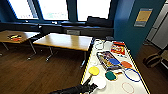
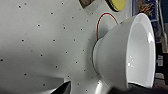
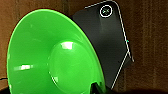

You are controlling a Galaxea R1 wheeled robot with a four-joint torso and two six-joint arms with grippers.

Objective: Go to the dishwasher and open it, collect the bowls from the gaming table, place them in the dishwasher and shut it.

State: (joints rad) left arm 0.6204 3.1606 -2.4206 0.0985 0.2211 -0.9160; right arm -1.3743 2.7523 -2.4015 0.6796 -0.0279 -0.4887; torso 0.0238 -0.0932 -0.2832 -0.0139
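Already the left gripper point(image 1: 91, 86) sits at the white bowl point(image 1: 100, 82) on the gaming table point(image 1: 140, 87), apparently pinching its rim, while the right gripper's state I cannot tell beside the green bowl point(image 3: 50, 57).

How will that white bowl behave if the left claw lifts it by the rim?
The white bowl looks like rigid plastic, so probably light and stiff. Its glossy wall shows bright highlights, so it may slip in a rim pinch. The foot looks narrow under a wide flare, so a sideways nudge on the gaming table might tip it.
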